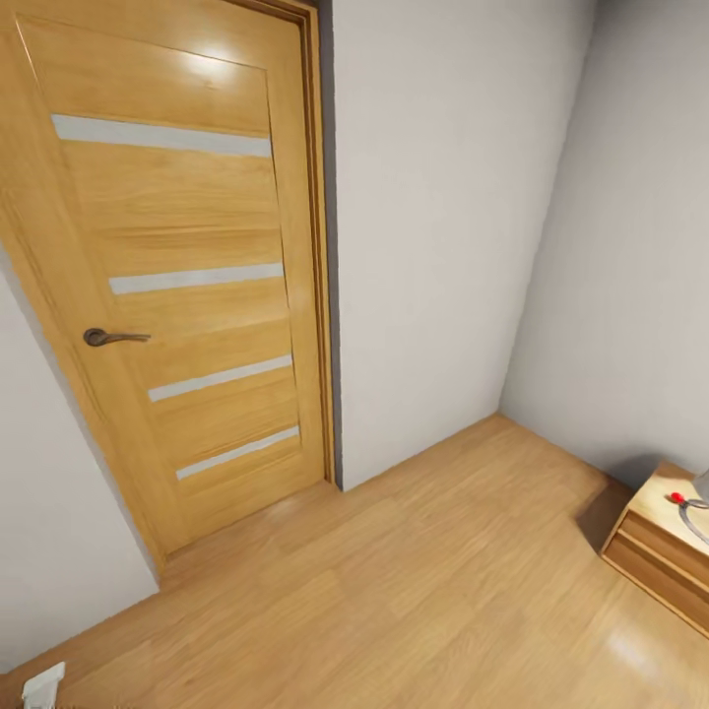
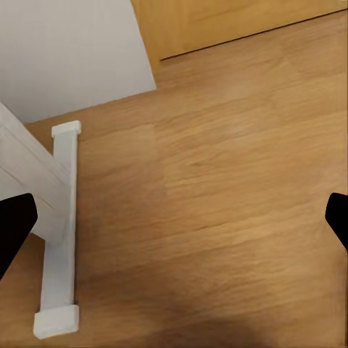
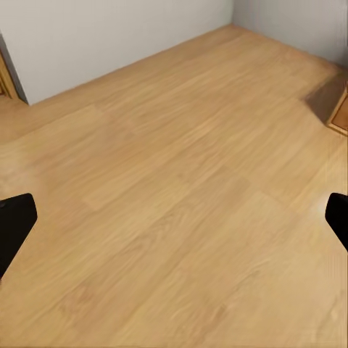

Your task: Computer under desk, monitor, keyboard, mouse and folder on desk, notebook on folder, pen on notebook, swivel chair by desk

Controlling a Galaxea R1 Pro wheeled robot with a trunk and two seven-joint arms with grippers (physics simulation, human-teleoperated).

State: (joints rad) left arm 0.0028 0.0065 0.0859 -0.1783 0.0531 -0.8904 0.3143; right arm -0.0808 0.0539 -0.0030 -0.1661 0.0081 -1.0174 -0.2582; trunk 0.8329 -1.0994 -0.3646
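So the head camera has one wooden door (image 1: 187, 266) with four frosted strips and one handle (image 1: 110, 338) at about 9 o'clock, plus one low wooden cabinet (image 1: 662, 551) at 4 o'clock with a little red-tipped item (image 1: 686, 507) on top. None of the desk stuff is around. Both the left end effector (image 2: 174, 225) and right end effector (image 3: 174, 225) are spread wide, released, over bare wood floor (image 3: 181, 188), with one white bracket-like frame (image 2: 61, 232) beside the left.
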